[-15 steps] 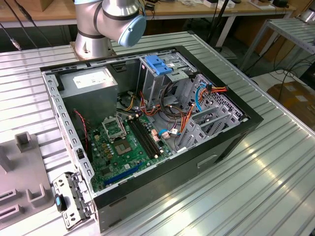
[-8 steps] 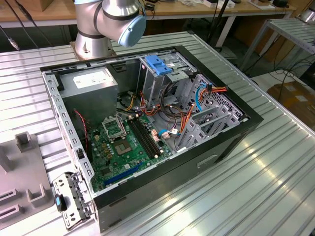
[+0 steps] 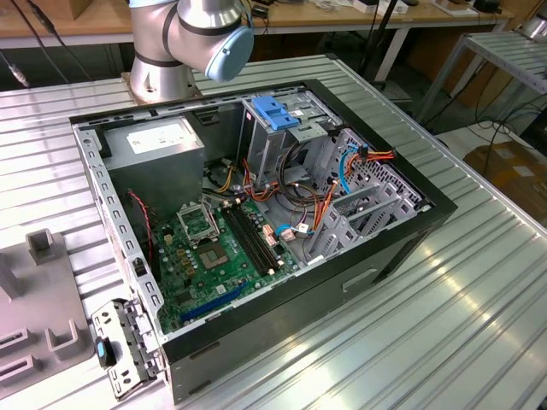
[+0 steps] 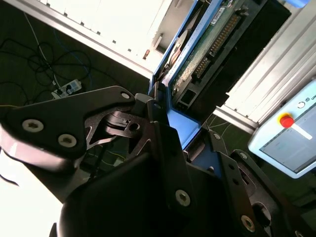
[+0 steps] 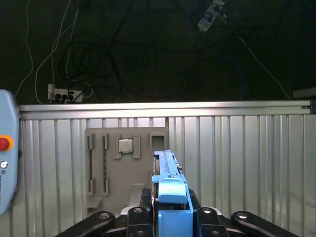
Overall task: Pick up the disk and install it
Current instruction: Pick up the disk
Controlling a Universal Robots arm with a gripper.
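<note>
My gripper (image 5: 169,203) is shut on the disk (image 5: 170,185), a flat dark drive with bright blue carrier rails, held on edge between the black fingers (image 5: 143,203). In the second wrist view the disk (image 4: 205,47) shows its green circuit board and a blue rail, sticking out past the gripper (image 4: 177,123). In the first wrist view the disk hangs clear above the ribbed metal table (image 5: 237,163), close to a grey fixture plate (image 5: 126,170). The arm's base (image 3: 184,38) stands behind the open computer case (image 3: 402,248) in the exterior view.
Inside the case are a green motherboard (image 3: 214,248), a power supply (image 3: 158,141), loose orange and blue cables (image 3: 342,171), and a drive cage with a light-blue latch (image 3: 275,111). A bracket (image 3: 124,342) attached to the case's edge stands swung open. A teach pendant (image 4: 291,136) is nearby.
</note>
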